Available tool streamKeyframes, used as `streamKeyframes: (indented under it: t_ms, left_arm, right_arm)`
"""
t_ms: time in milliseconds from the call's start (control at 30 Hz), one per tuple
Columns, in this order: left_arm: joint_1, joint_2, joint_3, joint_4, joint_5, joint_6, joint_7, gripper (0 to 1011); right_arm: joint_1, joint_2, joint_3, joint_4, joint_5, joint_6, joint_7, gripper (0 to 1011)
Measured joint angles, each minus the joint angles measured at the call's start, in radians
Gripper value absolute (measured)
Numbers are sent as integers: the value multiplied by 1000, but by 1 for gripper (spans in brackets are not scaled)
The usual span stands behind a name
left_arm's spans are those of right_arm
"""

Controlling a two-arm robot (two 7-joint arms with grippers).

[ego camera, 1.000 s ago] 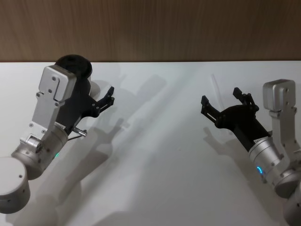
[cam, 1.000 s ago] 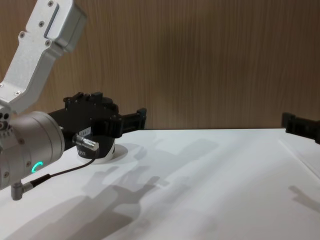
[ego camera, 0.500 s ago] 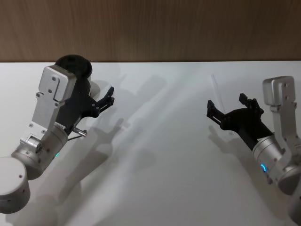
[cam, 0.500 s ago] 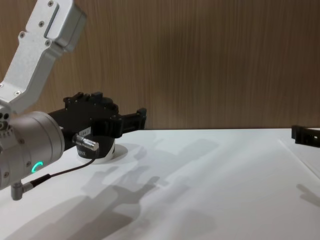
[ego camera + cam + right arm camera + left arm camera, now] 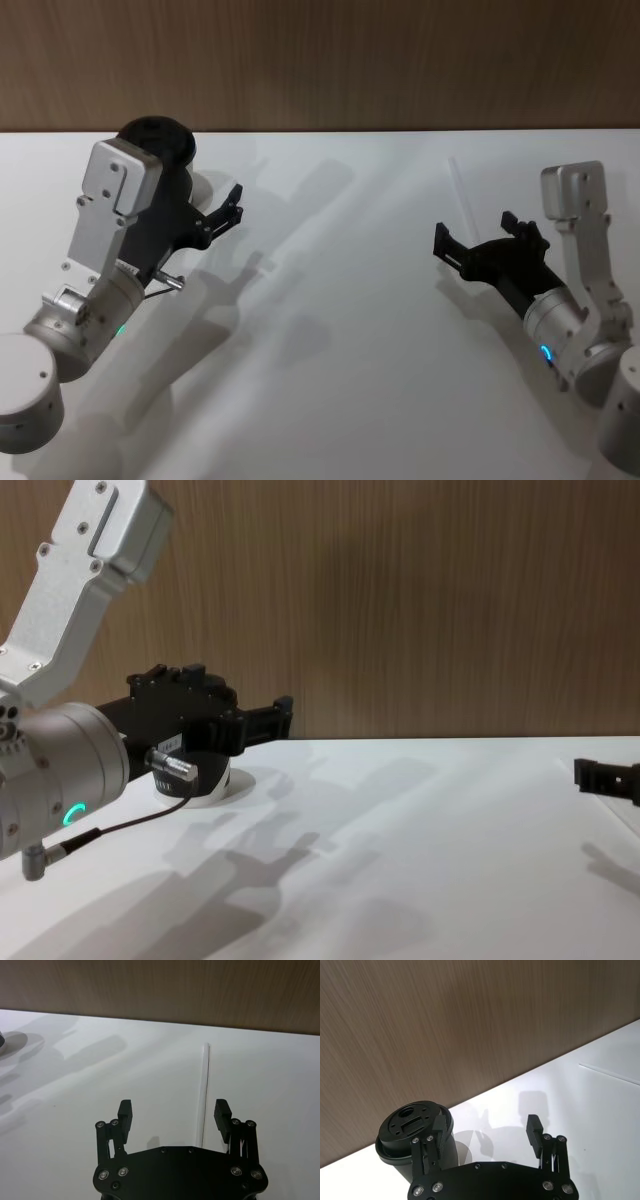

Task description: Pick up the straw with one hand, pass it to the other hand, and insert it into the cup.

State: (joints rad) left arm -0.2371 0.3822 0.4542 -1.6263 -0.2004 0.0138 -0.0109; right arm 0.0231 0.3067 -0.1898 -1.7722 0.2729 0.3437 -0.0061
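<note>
The straw (image 5: 461,193) lies flat on the white table at the right, a thin white tube (image 5: 204,1090). My right gripper (image 5: 478,232) hovers open over its near end. In the right wrist view the straw runs between the spread fingers of the right gripper (image 5: 174,1112), close to one fingertip (image 5: 222,1110), untouched. The black cup (image 5: 157,139) with its lid (image 5: 412,1122) stands at the far left. My left gripper (image 5: 232,205) is open and empty just beside the cup, and its arm hides most of the cup; the left gripper (image 5: 486,1130) has one finger next to the lid.
A wood-panelled wall (image 5: 400,600) closes off the back of the table (image 5: 330,330). A thin black cable with a silver plug (image 5: 175,765) hangs off my left wrist. The cup's white base (image 5: 200,788) shows under the left gripper (image 5: 270,718).
My right gripper has dropped lower toward the table over the straw's near end, shifting slightly. The left arm, cup and straw have stayed still.
</note>
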Motion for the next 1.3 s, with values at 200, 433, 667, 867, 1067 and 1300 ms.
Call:
streamKeyframes:
  t_ms: [200, 433, 667, 867, 1067, 1300]
  left_arm:
    - [0, 0, 0, 0, 0, 0, 0, 1002]
    - [0, 0, 0, 0, 0, 0, 0, 1003]
    - [0, 0, 0, 0, 0, 0, 0, 1003]
    - [0, 0, 0, 0, 0, 0, 0, 1003]
    - [0, 0, 0, 0, 0, 0, 0, 1003]
    - [0, 0, 0, 0, 0, 0, 0, 1003]
  right_arm:
    - [11, -14, -1, 23, -5, 25, -8, 1001]
    - [18, -24, 0, 45, -12, 37, -13, 1001]
    - [25, -33, 4, 66, -17, 40, -14, 1001]
    - [29, -37, 8, 79, -19, 42, -11, 1001]
    - [32, -40, 13, 89, -20, 46, -4, 1001]
    - [34, -41, 18, 100, -22, 50, 3, 1001]
